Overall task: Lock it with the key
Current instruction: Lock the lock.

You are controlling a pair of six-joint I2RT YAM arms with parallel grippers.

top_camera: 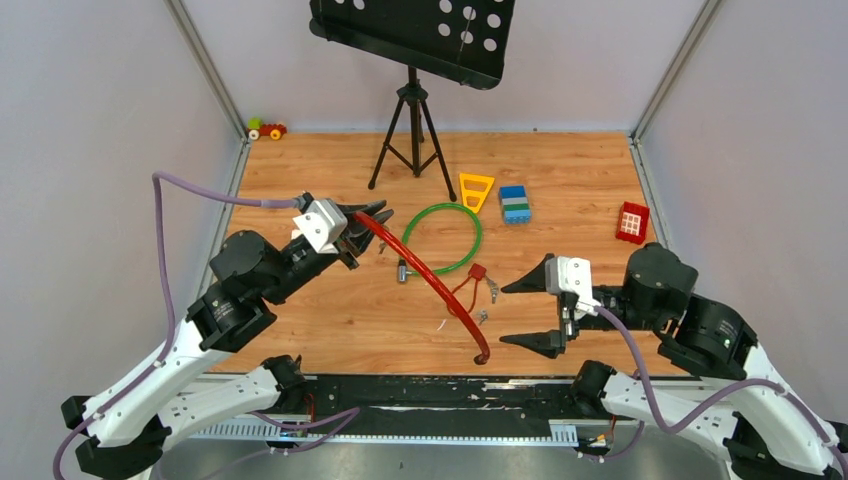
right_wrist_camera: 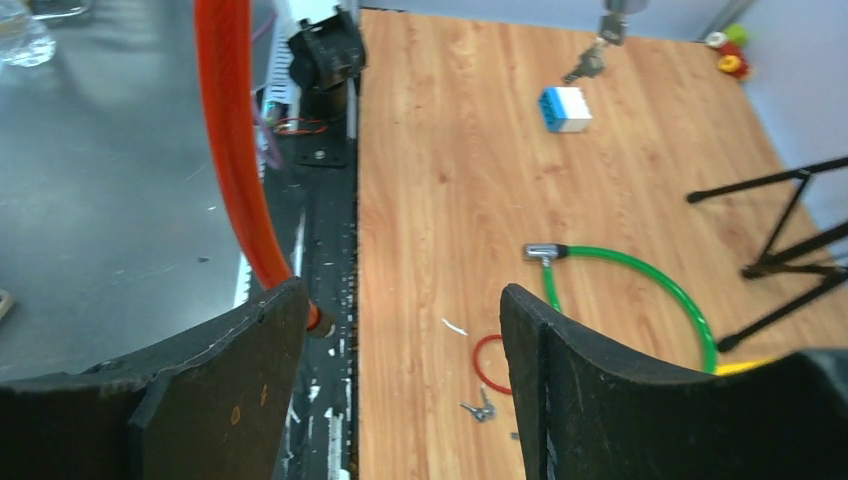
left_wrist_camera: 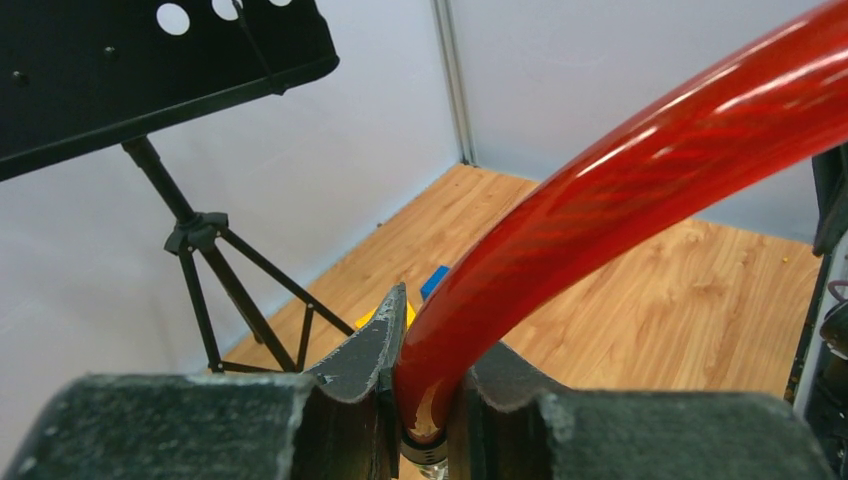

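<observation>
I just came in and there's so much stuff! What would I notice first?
The bright red cable jumps out: the left gripper pinches one end, and it curves across the wooden table to the near edge. Next come the green cable, lying in a loop mid-table, and the big black music stand at the back.

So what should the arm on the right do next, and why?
Probably bring the open right gripper toward the free end of the red cable, which is just ahead of its fingers. The left gripper grips the red cable, so the free end looks like the piece to fetch.
</observation>
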